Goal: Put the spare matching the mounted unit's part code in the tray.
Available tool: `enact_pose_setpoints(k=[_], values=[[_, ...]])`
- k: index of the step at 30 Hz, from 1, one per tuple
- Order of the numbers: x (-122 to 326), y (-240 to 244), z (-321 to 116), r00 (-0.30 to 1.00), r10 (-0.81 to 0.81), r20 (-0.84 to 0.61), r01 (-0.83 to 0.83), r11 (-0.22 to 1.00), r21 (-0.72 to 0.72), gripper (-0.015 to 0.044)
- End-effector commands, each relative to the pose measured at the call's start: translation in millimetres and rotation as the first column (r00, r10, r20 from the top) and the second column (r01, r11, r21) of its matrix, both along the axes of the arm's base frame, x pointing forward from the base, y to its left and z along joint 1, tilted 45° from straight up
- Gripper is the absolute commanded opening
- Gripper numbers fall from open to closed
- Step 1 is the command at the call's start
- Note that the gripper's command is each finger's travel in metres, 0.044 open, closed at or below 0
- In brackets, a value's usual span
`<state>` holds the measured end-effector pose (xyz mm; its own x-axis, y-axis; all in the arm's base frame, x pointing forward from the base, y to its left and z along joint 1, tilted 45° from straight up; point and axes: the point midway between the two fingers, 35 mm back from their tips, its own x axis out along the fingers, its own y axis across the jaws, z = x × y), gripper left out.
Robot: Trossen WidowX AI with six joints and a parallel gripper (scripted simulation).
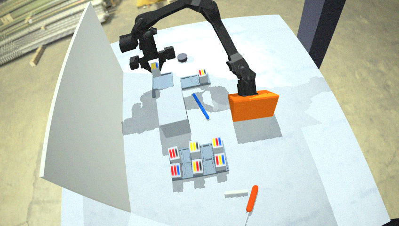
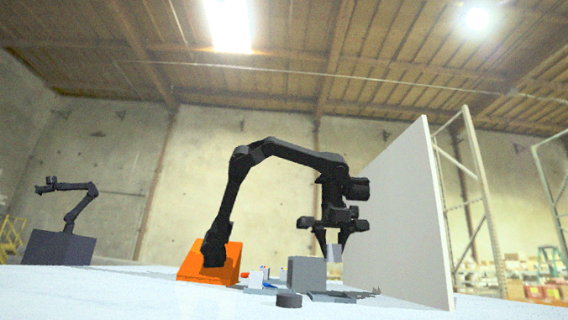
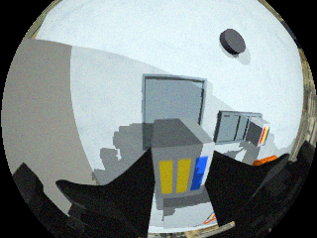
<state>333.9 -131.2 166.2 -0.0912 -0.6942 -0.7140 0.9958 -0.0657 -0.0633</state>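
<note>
My gripper (image 1: 155,69) (image 2: 333,255) (image 3: 175,149) is shut on a grey block spare (image 1: 154,66) (image 2: 334,252) (image 3: 180,176) with a yellow, yellow, blue striped code. It holds the spare in the air above the region of the flat grey tray (image 1: 165,81) (image 2: 332,296) (image 3: 173,99), which is empty. The six-unit rack (image 1: 207,152) holds units with other stripe codes, such as a yellow, yellow, black one (image 1: 194,146). A unit with red, yellow, black stripes (image 1: 202,73) (image 2: 255,279) (image 3: 264,136) stands at one end of a small rack (image 1: 190,81). I cannot tell which unit is the mounted one.
A large grey box (image 1: 171,107) (image 2: 307,273) stands beside the tray. A tall grey panel (image 1: 89,106) (image 2: 400,216) (image 3: 40,109) rises at the left. A dark puck (image 1: 182,58) (image 2: 288,301) (image 3: 232,42), a blue rod (image 1: 200,106) and an orange-handled screwdriver (image 1: 252,198) lie on the table.
</note>
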Motion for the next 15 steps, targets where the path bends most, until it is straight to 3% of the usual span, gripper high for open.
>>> enact_pose_setpoints(k=[1, 15], values=[[-0.4, -2.7, -2.0, 1.0, 0.003, -0.004, -0.003, 1.0, -0.005, 0.0], [-1.6, -10.8, -10.0, 1.0, 0.001, -0.005, -0.001, 1.0, -0.005, 0.0]])
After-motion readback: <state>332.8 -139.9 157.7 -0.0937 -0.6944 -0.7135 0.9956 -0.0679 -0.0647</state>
